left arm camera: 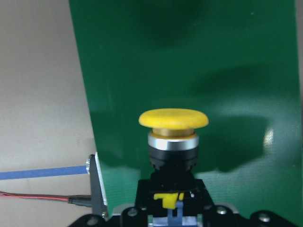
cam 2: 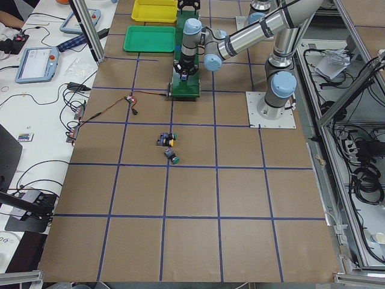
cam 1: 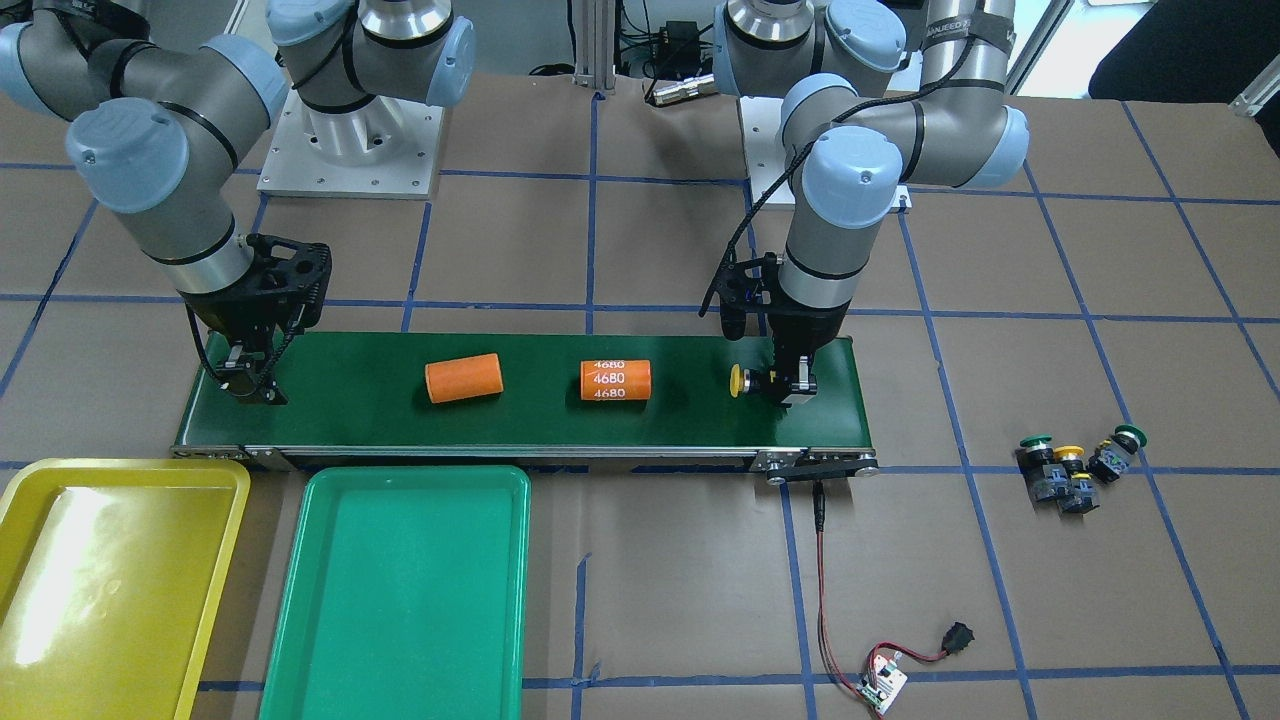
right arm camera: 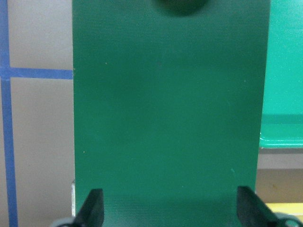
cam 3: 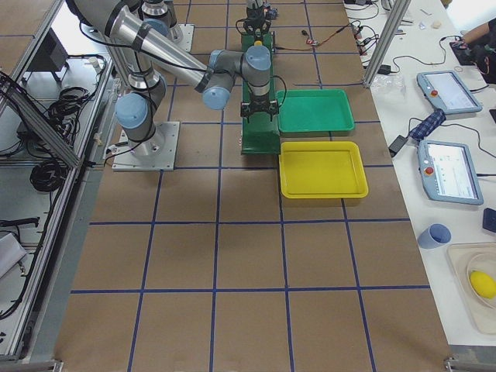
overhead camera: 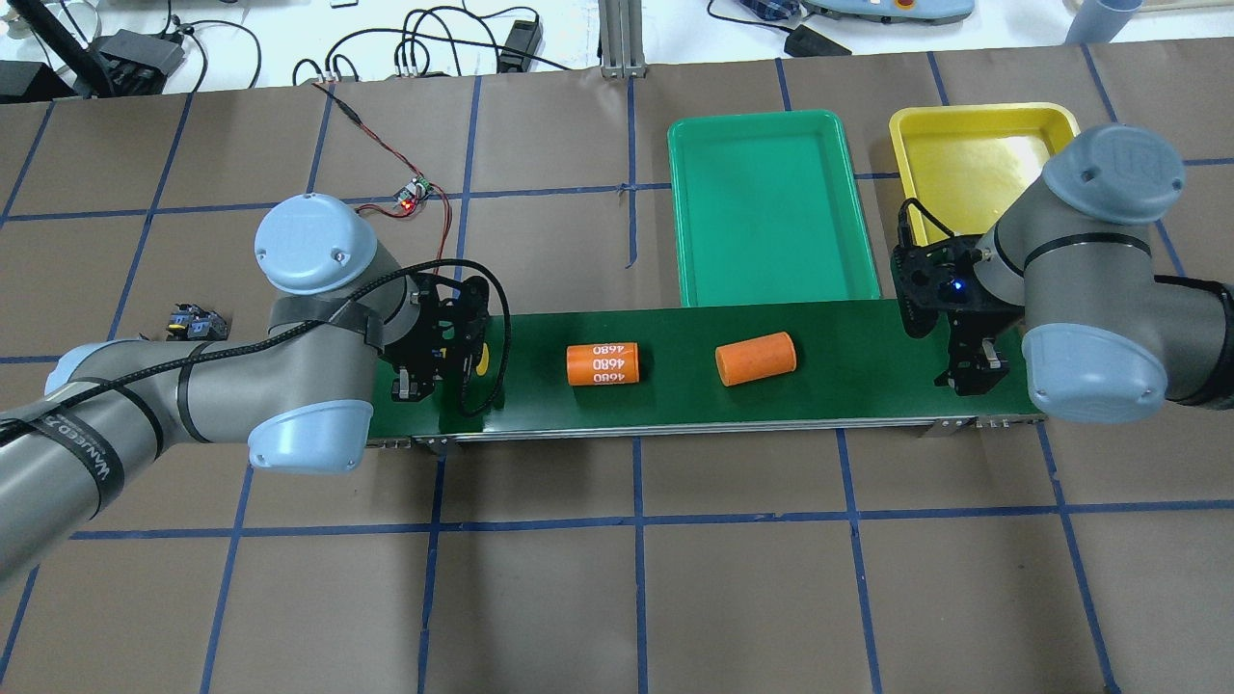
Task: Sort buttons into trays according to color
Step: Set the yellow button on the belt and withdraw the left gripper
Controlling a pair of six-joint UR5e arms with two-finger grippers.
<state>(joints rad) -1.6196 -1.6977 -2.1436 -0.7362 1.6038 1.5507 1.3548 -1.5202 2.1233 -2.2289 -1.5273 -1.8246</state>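
My left gripper (cam 1: 787, 386) is shut on a yellow button (cam 1: 738, 381), held on its side low over the right end of the conveyor belt (cam 1: 540, 425). The left wrist view shows its yellow cap (left arm camera: 173, 118) pointing along the belt. Three more buttons (cam 1: 1075, 465), two green and one yellow, lie together on the table beyond that end. My right gripper (cam 1: 250, 385) is open and empty over the belt's other end, its fingertips (right arm camera: 94, 203) wide apart. The yellow tray (cam 1: 100, 590) and the green tray (cam 1: 400, 600) lie side by side in front of the belt.
Two orange cylinders lie on the belt's middle, one plain (cam 1: 463, 378), one marked 4680 (cam 1: 615, 380). A small circuit board (cam 1: 882, 686) with a red wire lies on the table near the belt's motor end.
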